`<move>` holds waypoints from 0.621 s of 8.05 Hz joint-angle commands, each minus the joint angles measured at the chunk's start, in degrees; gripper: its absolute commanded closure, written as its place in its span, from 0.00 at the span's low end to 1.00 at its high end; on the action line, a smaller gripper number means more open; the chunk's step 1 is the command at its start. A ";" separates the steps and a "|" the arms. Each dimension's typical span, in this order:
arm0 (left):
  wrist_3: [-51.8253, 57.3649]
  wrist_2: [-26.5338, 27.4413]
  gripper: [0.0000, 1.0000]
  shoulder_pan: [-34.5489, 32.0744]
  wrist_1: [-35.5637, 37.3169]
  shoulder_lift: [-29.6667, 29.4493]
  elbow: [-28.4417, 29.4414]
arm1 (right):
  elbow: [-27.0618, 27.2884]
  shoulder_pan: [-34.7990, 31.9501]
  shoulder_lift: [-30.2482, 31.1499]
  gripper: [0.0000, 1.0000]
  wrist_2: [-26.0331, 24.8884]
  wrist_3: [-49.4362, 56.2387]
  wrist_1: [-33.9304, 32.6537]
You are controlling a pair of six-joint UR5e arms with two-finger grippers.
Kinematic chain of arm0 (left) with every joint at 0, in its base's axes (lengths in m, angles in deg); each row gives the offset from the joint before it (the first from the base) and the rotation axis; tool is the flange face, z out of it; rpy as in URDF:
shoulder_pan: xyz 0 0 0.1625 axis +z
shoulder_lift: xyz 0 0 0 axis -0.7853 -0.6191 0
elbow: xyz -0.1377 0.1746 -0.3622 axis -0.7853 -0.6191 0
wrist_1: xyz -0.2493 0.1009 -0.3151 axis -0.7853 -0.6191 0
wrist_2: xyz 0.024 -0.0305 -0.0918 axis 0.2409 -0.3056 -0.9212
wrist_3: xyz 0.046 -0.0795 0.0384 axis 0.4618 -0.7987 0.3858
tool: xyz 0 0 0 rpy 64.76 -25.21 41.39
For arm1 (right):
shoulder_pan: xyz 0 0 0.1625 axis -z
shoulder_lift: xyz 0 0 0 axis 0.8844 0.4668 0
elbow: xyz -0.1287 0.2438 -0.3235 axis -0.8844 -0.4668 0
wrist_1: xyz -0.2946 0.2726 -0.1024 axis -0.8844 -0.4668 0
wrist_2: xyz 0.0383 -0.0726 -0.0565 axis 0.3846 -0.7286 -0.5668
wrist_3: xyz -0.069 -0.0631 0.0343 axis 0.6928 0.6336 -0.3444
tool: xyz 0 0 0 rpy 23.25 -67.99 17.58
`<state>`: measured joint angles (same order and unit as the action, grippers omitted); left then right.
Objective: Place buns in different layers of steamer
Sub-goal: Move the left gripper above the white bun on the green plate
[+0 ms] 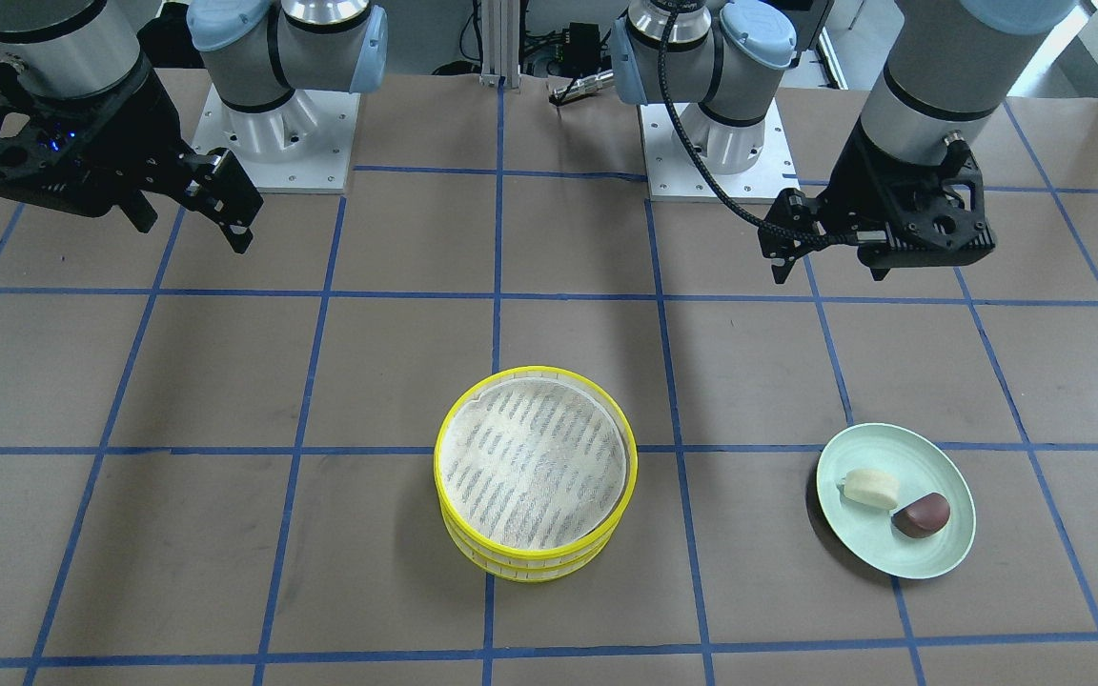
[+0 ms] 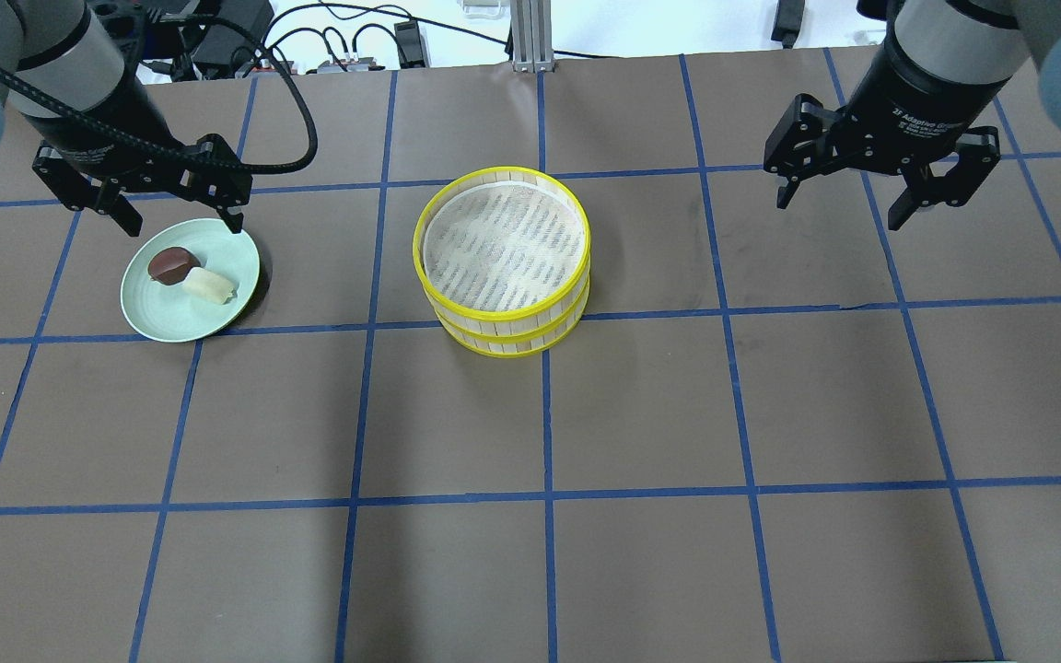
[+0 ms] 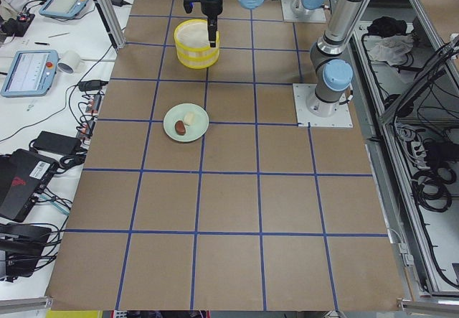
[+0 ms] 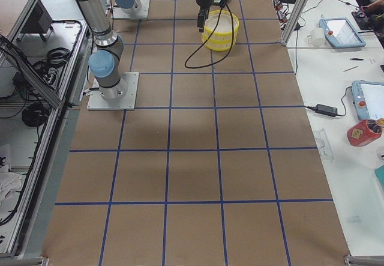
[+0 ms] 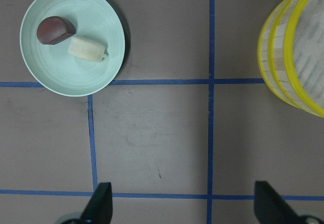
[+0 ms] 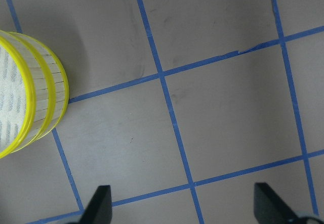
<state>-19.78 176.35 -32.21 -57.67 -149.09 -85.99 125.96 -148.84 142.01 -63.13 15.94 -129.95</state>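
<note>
The steamer (image 1: 535,472) is a stack of yellow-rimmed trays with a striped cloth liner on top, standing mid-table; it also shows in the overhead view (image 2: 501,258). The top tray holds nothing. The cream-white bun (image 2: 208,284) and the dark reddish-brown bun (image 2: 172,264) lie side by side on a pale green plate (image 2: 180,322). My left gripper (image 2: 182,219) is open and empty, raised on my side of the plate. Its wrist view shows both buns (image 5: 87,49) (image 5: 54,30) and the steamer's side (image 5: 296,52). My right gripper (image 2: 839,207) is open and empty, raised well to the right of the steamer.
Brown table cover has a blue tape grid. The two arm bases (image 1: 277,133) (image 1: 716,143) are bolted at the robot's edge. A black cable (image 2: 300,101) loops from the left wrist. Side benches hold tablets and cables (image 3: 29,70).
</note>
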 commanded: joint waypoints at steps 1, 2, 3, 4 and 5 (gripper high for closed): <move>-5.55 0.03 0.00 5.36 3.30 -4.00 -0.50 | -0.04 0.00 0.01 0.00 -0.05 0.17 0.22; -6.89 0.03 0.00 6.77 5.93 -6.37 -0.50 | -0.04 0.00 0.27 0.00 -0.05 0.17 0.40; -9.60 0.03 0.00 8.53 9.53 -8.74 -0.50 | -0.04 0.00 0.62 0.00 -0.22 0.17 0.57; -11.89 0.12 0.00 10.46 11.13 -10.85 -0.50 | -0.04 0.00 0.97 0.00 -0.05 0.09 1.01; -15.04 0.12 0.00 11.35 13.14 -12.96 -0.50 | -0.04 -0.08 1.33 0.00 0.04 0.08 1.10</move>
<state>-29.82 176.42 -23.32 -48.35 -158.17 -86.49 125.92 -148.84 142.73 -63.23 16.07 -129.22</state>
